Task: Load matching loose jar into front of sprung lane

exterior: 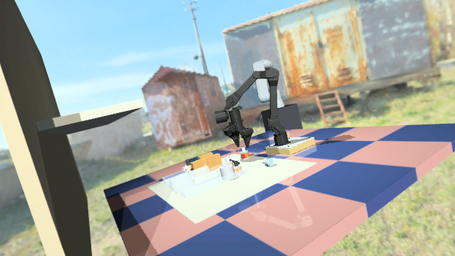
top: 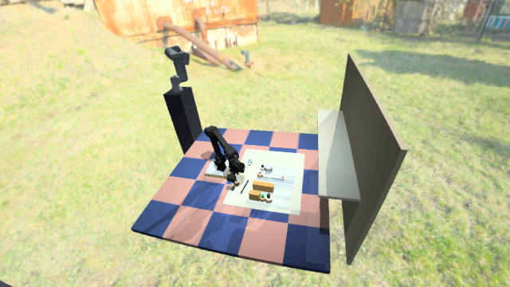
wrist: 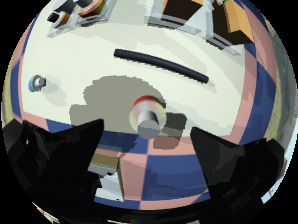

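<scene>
The loose jar [top: 237, 183] [exterior: 244, 155] [wrist: 146, 111] stands upright near the arm-side edge of the white mat, with a red and pale band and a grey cap. My gripper [top: 233, 185] [exterior: 242, 146] [wrist: 148, 128] is open and empty, pointing down just above the jar; in the wrist view the cap shows between the fingertips. The jar in the sprung lane [top: 260, 178] [wrist: 91, 9] has a similar red and pale band. Behind it a thin rod with a red end shows in the top view; the pusher plate and front stop are too small to tell.
A black-capped jar [top: 263, 167] [wrist: 58, 19] and a grey cylinder [top: 268, 168] [exterior: 227, 171] stand beside the sprung lane. Orange-brown blocks [top: 263, 186] [exterior: 214, 161] and green- and black-capped jars occupy other lanes. A dark bar [top: 245, 186] [wrist: 160, 65] and small light-blue item [top: 249, 162] [exterior: 268, 162] [wrist: 37, 82] lie on the mat.
</scene>
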Robot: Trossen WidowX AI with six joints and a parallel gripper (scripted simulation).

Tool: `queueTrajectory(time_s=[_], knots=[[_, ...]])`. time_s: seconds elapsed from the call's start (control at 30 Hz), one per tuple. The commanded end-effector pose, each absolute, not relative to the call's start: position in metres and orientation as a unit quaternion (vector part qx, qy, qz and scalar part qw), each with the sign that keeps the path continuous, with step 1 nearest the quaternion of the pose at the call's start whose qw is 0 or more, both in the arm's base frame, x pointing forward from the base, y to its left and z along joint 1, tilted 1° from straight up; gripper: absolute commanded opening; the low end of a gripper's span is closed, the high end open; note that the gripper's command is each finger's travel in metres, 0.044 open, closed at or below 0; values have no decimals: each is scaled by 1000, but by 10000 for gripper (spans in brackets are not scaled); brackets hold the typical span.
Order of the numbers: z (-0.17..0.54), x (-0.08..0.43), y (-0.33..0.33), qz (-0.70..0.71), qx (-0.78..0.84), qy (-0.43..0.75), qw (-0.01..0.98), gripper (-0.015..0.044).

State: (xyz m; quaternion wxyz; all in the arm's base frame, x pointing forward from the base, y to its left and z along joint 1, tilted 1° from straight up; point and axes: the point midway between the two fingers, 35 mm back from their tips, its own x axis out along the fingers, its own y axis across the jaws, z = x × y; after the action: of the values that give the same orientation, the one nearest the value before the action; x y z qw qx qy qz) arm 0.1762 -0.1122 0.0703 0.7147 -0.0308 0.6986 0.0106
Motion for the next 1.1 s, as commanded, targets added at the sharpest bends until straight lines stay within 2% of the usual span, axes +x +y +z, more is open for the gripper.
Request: queueTrajectory(time_s=[0.0, 0.7, 1.03, 1.07], knots=[[63, 176, -112, 12, -33, 700, 714, 440], [33, 176, -113, 12, -33, 700, 714, 440], [33, 176, -113, 12, -33, 700, 714, 177], [33, 176, -113, 12, -33, 700, 714, 171]])
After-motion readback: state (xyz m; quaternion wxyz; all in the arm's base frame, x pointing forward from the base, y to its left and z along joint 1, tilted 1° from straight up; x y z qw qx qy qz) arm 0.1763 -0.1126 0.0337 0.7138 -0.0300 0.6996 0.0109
